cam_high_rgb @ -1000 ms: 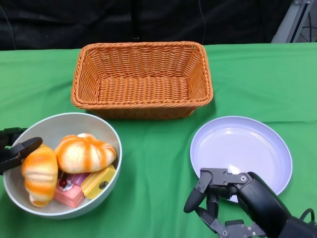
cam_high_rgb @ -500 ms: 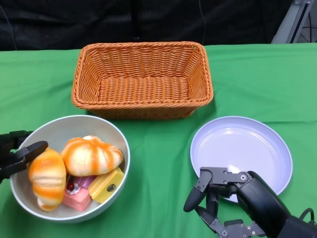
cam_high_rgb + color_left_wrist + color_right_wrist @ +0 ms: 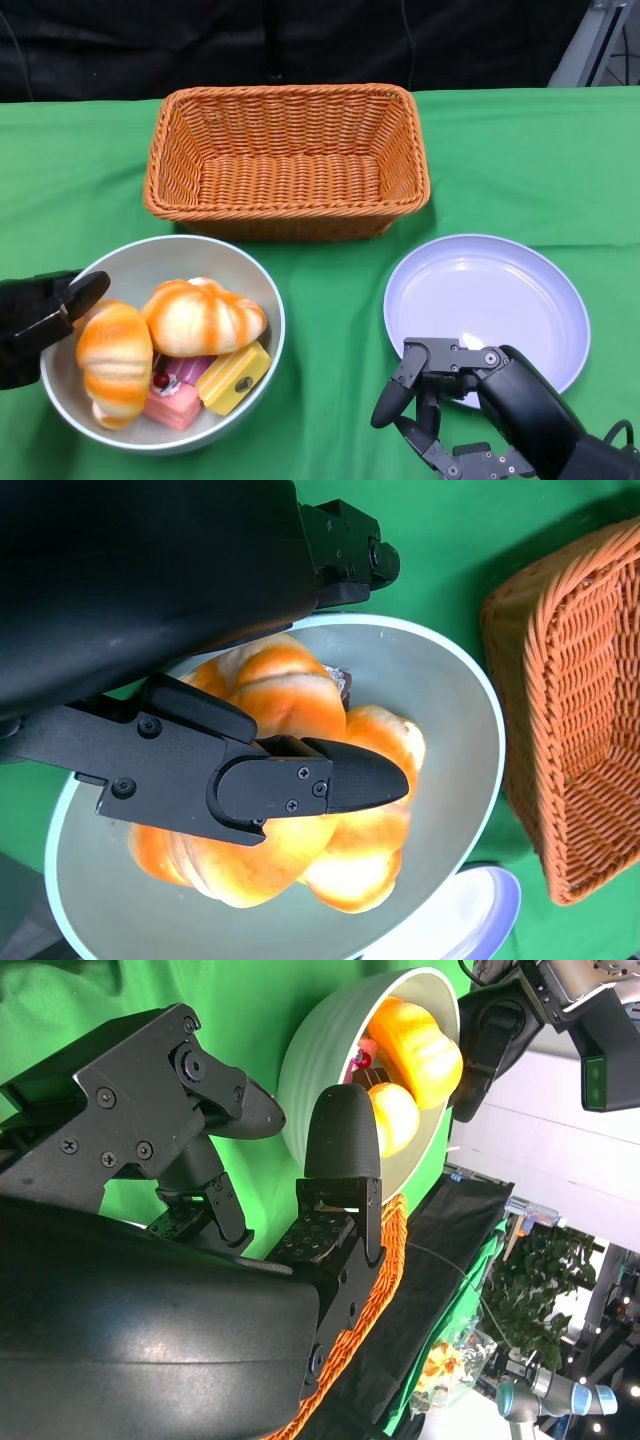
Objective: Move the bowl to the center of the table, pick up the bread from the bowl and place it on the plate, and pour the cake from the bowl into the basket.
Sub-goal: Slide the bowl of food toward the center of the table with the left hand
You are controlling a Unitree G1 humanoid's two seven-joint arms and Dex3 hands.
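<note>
A pale bowl (image 3: 266, 300) sits at the table's front left, holding two orange-striped bread rolls (image 3: 205, 315), a pink cake (image 3: 175, 402) and a yellow cake (image 3: 236, 376). My left hand (image 3: 35, 325) pushes at the bowl's left rim, with one finger hooked over the edge above a roll; the left wrist view shows that finger (image 3: 300, 780) lying across the bread (image 3: 350, 860). The white plate (image 3: 500, 300) lies empty at the front right. My right hand (image 3: 480, 400) hovers at the plate's near edge, fingers bent and nearly closed, holding nothing. The orange basket (image 3: 285, 165) stands empty behind.
Green cloth covers the table, with a bare strip (image 3: 330, 300) between bowl and plate. The basket's front wall is close behind the bowl. A black backdrop runs along the far edge.
The bowl has slid to the right, toward the table's middle, with my left hand moving along on its rim. My right hand has stayed where it was.
</note>
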